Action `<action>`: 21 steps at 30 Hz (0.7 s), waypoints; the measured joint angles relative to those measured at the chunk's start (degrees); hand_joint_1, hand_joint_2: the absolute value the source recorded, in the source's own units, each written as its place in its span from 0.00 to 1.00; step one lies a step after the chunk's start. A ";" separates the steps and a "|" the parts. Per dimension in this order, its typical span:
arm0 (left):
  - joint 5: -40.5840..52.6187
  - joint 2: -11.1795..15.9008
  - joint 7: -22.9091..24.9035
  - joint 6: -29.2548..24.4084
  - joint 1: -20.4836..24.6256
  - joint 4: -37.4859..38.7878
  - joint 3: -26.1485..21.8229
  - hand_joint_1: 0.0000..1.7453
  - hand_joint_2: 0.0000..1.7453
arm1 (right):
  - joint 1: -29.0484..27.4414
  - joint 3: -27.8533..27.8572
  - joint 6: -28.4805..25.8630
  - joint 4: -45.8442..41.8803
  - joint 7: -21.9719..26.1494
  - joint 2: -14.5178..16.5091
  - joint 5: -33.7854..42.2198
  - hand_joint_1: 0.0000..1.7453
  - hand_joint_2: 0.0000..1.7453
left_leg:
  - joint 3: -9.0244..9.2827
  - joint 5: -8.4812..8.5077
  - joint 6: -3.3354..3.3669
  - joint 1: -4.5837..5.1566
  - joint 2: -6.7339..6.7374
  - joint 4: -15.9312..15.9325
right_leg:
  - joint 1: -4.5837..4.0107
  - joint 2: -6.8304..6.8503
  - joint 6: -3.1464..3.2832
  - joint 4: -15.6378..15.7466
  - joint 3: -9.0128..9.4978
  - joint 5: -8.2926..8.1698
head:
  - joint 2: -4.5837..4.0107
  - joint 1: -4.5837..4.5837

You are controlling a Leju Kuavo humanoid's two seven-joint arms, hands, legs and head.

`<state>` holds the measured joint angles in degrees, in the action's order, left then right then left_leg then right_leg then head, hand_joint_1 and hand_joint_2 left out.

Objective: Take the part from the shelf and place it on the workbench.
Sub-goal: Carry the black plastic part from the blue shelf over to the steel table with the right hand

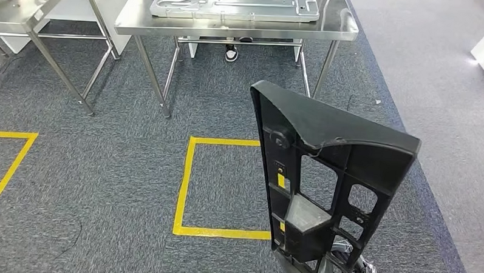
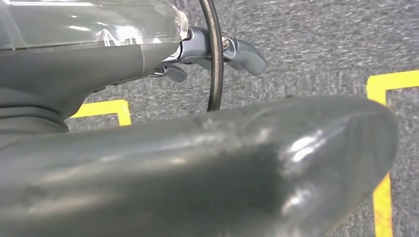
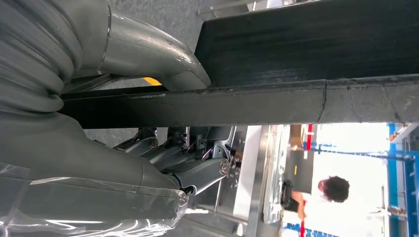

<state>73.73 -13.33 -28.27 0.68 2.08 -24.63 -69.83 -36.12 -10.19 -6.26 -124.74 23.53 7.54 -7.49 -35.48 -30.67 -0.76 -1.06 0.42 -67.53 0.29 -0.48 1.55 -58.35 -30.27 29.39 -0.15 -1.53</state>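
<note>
The part, a long black plastic frame with cut-out windows and ribs, stands upright in the air above the grey carpet, its broad sloped end on top and its narrow end down in the right hand. In the right wrist view the right hand's thumb lies over one face of the part's edge while the darker fingers curl against the other face, so the hand grips it firmly. The left hand hangs over the carpet with its fingers curled in and nothing between them; a thin dark cable loops across it.

The part is well apart from the workbench, a steel table ahead of the robot. A large grey metal panel lies on the bench's top, reaching close to its near edge. A shoe shows under the bench. A second steel table stands to the left. Yellow tape marks a square on the carpet between the part and the bench. A person stands in the distance in the right wrist view.
</note>
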 joint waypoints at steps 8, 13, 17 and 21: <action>0.55 -0.58 0.45 0.33 -0.07 -0.69 -0.06 0.00 0.00 | 0.01 -0.76 -1.96 0.00 -1.26 -0.59 -0.77 1.00 1.00 | 4.09 3.14 2.05 0.16 0.06 9.58 | -0.12 0.13 -2.23 -2.17 0.12 2.47 | 0.00 0.02; 0.78 -0.69 0.60 0.42 -0.02 -0.92 -0.07 0.00 0.00 | -0.02 -1.03 -2.46 0.15 -1.87 -1.38 -0.98 1.00 1.00 | 5.12 2.51 2.39 -0.06 0.07 10.08 | 0.82 0.27 -3.42 -15.09 -8.25 5.87 | 0.00 0.03; 0.87 -0.92 0.87 0.43 -0.10 -0.92 -0.12 0.00 0.00 | 0.03 -1.54 -3.37 0.22 -2.05 -1.94 -1.21 1.00 1.00 | 6.78 0.90 1.32 -0.17 -0.05 9.96 | 1.31 0.63 -3.65 -3.38 -3.84 -1.78 | 0.00 0.03; 1.03 -0.97 1.01 0.39 0.11 -1.05 -0.15 0.00 0.00 | -0.09 -2.25 -4.12 0.31 -2.39 -2.38 -1.34 1.00 1.00 | 7.62 -0.13 -0.15 -0.07 0.11 10.21 | 0.97 0.41 -2.25 -0.55 -2.46 -1.36 | 0.00 0.03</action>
<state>74.76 -14.30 -27.27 1.08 2.19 -25.68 -69.99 -36.21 -12.44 -10.38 -124.43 21.15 5.16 -8.83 -27.86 -30.80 -0.92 -1.13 0.53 -57.32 1.26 -0.07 -0.70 -58.90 -32.74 28.03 -0.15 -1.50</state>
